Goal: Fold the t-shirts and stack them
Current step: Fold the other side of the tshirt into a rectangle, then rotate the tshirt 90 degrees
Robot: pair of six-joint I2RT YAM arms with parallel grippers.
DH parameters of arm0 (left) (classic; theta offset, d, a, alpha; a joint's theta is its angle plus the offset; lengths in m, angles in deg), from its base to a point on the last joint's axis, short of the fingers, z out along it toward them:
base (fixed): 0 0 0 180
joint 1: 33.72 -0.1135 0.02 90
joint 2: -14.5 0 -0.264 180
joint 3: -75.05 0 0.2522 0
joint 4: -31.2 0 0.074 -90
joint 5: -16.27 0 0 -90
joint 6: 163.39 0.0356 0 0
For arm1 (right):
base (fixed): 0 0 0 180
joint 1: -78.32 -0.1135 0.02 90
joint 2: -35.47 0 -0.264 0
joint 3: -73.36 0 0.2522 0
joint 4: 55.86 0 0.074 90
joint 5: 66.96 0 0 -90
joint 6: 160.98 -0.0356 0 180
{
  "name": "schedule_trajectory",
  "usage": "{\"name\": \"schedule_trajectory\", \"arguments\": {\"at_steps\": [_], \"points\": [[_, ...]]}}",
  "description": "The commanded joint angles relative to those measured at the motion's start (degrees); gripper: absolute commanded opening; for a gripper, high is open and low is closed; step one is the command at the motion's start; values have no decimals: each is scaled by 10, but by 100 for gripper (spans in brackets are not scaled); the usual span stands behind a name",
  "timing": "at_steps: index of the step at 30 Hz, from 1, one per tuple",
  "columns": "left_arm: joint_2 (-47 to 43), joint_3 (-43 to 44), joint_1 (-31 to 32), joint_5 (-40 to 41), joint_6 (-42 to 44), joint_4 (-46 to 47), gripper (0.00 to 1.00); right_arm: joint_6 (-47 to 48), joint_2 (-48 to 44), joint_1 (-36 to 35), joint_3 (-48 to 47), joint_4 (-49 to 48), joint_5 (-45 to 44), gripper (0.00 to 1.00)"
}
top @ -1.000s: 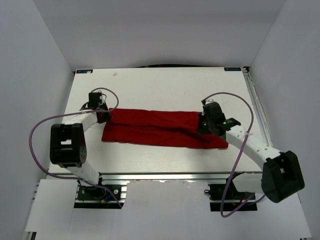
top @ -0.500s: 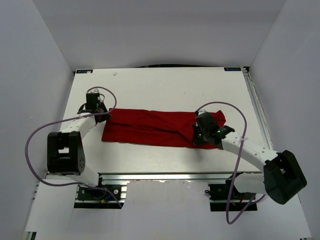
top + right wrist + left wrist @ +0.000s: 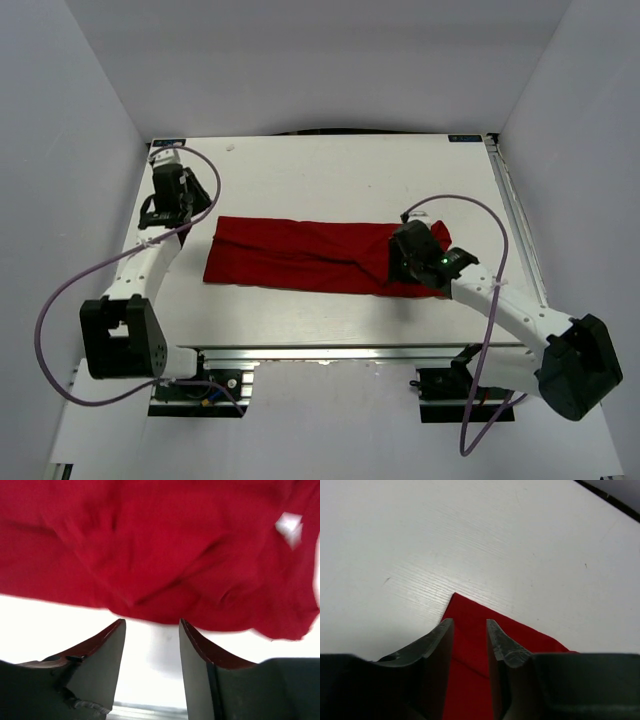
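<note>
The red t-shirt [image 3: 310,255] lies folded into a long strip across the middle of the table. My left gripper [image 3: 183,208] hovers at the strip's far left corner. In the left wrist view its fingers [image 3: 496,639] stand apart above that corner of the t-shirt [image 3: 470,680], pinching nothing. My right gripper [image 3: 401,272] is over the strip's right part near its front edge. In the right wrist view it is open [image 3: 152,624] over bare white table, with the rumpled t-shirt [image 3: 165,555] just beyond its fingertips.
The white table [image 3: 330,175] has grey walls on three sides. A metal rail [image 3: 330,352] runs along its near edge. Purple cables loop from both arms [image 3: 60,300] beside the table.
Both grippers have gone from shut to open and let go of the shirt. The left gripper has pulled back to the far left. The right gripper has shifted slightly toward the near edge.
</note>
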Motion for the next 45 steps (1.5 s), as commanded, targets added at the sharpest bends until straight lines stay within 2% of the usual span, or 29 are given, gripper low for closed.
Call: {"name": "schedule_trajectory", "arguments": {"at_steps": [1, 5, 8, 9, 10, 12, 16, 21, 28, 32, 35, 36, 38, 39, 42, 43, 45], "points": [[46, 20, 0, -66, 4, 4, 42, 14, 17, 2, -60, -6, -81, 52], [135, 21, 1, -123, 1, 13, 37, 24, 83, 34, -90, -33, -90, 50], [167, 13, 8, -137, -1, 29, 34, 24, 124, 58, -90, -66, -85, 44], [181, 9, 22, -137, -1, 31, 33, 22, 138, 66, -90, -71, -82, 34], [186, 5, 29, -137, -4, 37, 33, 22, 144, 74, -86, -80, -78, 29], [198, -11, 40, -133, -7, 39, 32, 24, 161, 102, -77, -108, -54, 24], [197, -60, 55, -114, -21, 46, 31, 41, 204, 152, -69, -140, 1, 26], [174, -141, 55, -89, -60, 65, 28, 54, 300, 161, -74, -163, 54, 28], [150, -220, 78, -100, -114, 85, 24, 56, 417, 162, -146, -177, 96, 28], [124, -231, 114, -97, -127, 84, 24, 73, 473, 161, -256, -129, 133, 33], [113, -231, 167, -84, -153, 73, 25, 92, 534, 155, -383, -95, 148, 34], [106, -232, 198, -80, -173, 76, 25, 98, 569, 154, -455, -67, 150, 34], [103, -224, 235, -71, -196, 73, 25, 106, 624, 153, -528, -49, 175, 34], [106, -220, 269, -49, -221, 67, 25, 113, 645, 153, -605, -22, 179, 34], [111, -214, 334, -31, -264, 62, 25, 120, 731, 153, -722, 34, 209, 35], [111, -213, 351, -24, -289, 61, 25, 125, 750, 153, -797, 49, 226, 35], [111, -211, 388, -2, -329, 33, 25, 127, 801, 153, -858, 70, 242, 36]]}}
